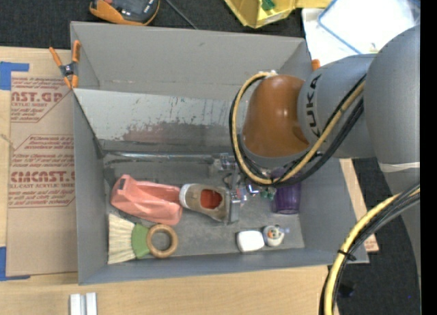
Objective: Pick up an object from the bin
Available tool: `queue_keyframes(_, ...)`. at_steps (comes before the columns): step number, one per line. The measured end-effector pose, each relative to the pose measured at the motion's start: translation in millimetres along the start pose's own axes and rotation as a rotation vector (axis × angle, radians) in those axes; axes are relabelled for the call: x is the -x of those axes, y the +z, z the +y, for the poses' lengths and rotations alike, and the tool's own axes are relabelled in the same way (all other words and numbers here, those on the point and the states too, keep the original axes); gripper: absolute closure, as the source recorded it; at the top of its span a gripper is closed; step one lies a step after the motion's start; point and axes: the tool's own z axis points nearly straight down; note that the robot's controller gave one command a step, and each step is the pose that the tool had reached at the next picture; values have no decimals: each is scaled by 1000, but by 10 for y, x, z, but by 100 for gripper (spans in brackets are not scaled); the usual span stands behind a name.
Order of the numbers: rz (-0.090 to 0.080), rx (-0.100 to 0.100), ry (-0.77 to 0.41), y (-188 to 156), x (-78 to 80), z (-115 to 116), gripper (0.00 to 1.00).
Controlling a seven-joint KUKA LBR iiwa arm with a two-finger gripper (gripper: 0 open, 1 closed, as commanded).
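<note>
Camera view: gripper (234,197) is low in the grey bin (171,112), right of centre on the floor, at the right end of a grey-beige shoe with a white toe and red inside (200,199). Gripper metal touches or overlaps that shoe's right edge; can't tell whether the shoe is between the jaws, and can't tell if they are apart or closed. A pink crumpled cloth (145,201) touches the shoe's left side. A purple cup (287,197) stands just right of the gripper. Nearer the front wall: tan tape roll (162,240), straw brush (121,238), white lump (250,240), small round white item (274,235). Writing: "UKA" reads on the grey arm (355,102) beside its orange cover (273,115).
</note>
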Motion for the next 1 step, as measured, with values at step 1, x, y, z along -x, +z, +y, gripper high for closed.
queue_keyframes(1,-3,-5,31,-433,-220,-334,100)
